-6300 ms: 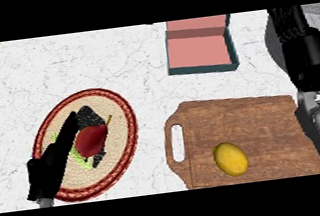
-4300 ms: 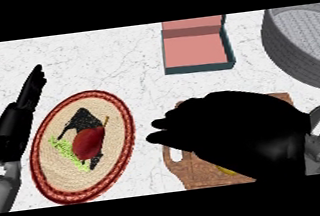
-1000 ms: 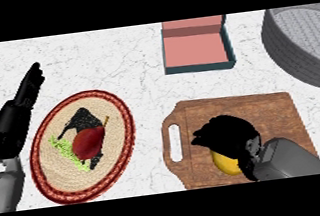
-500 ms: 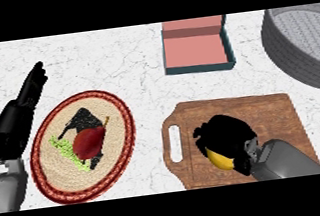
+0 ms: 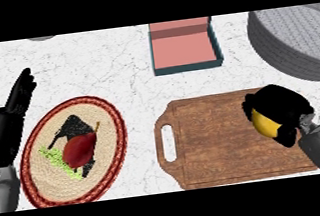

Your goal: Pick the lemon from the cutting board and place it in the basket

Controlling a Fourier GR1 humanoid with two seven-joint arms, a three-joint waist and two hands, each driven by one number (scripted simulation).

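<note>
The yellow lemon [image 5: 265, 123] shows partly under my right hand [image 5: 283, 107], whose black fingers curl round it above the right end of the wooden cutting board [image 5: 219, 138]. The grey woven basket [image 5: 296, 43] stands at the back right, beyond the board. My left hand [image 5: 11, 118] rests open at the left edge, fingers pointing up, beside the plate.
A woven round plate [image 5: 71, 151] with a red rim holds a red item, greens and dark pieces at the left. A pink box with a teal rim [image 5: 183, 46] sits at the back centre. The board's handle slot [image 5: 168, 141] faces left.
My right hand closed on the lemon at the board's front and has carried it right and back, toward the basket. The left hand has moved from over the plate to the left edge.
</note>
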